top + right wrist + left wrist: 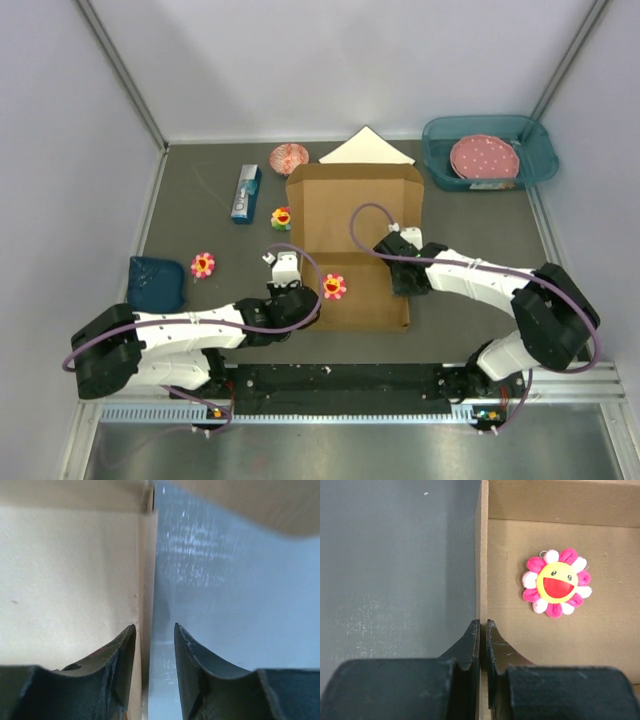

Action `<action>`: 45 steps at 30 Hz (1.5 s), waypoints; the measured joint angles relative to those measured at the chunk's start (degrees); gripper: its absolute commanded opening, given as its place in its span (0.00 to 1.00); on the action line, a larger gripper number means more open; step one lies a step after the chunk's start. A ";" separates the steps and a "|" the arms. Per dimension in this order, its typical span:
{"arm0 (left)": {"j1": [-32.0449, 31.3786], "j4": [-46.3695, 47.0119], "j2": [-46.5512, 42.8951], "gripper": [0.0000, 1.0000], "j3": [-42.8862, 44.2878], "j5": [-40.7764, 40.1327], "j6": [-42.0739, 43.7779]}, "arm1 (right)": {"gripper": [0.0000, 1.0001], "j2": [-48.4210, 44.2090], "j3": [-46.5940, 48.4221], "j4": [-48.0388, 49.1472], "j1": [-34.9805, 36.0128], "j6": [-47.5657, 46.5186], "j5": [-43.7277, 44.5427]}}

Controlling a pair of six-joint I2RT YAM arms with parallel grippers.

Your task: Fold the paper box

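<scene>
The paper box (350,225) lies in the middle of the table as brown cardboard with its side walls raised. My left gripper (298,295) is at the box's left wall, and the left wrist view shows that gripper (482,625) shut on the thin wall's edge (482,555). My right gripper (407,285) is at the right wall. In the right wrist view it (155,627) stands open, straddling the wall (146,570), which is close to the left finger. A pink flower toy (555,582) lies inside the box.
Another flower toy (203,265) and a dark blue pouch (156,283) lie at the left. A blue carton (246,193), a small toy (282,218), a pink paper cup (289,157) and white paper (366,148) lie behind. A teal bin (437,165) holds a pink plate.
</scene>
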 measured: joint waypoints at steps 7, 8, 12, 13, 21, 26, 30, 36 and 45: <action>-0.07 0.20 0.00 0.00 0.00 0.57 -0.31 | 0.06 0.33 -2.95 -0.20 1.68 1.77 -1.46; -0.07 0.22 0.00 0.00 0.00 0.66 -0.35 | 0.00 0.42 -2.95 -0.09 1.70 1.84 -1.66; -0.09 0.31 0.00 0.00 0.00 0.81 -0.37 | 0.00 0.59 -2.97 0.24 1.86 3.02 -1.60; -0.09 0.31 0.00 0.00 0.00 0.81 -0.37 | 0.00 0.59 -3.04 0.28 2.10 3.34 -1.31; -0.11 0.33 -0.02 0.00 0.00 0.81 -0.52 | 0.33 0.63 -3.28 0.46 3.17 4.44 0.22; -0.11 0.31 -0.02 0.00 0.00 0.81 -0.52 | 0.45 -0.07 -3.28 -0.72 3.26 4.63 0.22; -0.11 0.31 -0.02 0.00 0.00 0.81 -0.66 | 0.45 -1.97 -3.26 -1.81 3.45 4.79 -0.96; -0.11 0.26 -0.02 0.00 0.00 0.79 -1.05 | 0.43 -4.04 -3.21 -3.50 4.04 4.61 -3.89; -0.11 0.24 -0.04 0.00 0.00 0.81 -1.22 | 0.10 -4.04 -6.49 -4.15 5.81 4.92 -6.62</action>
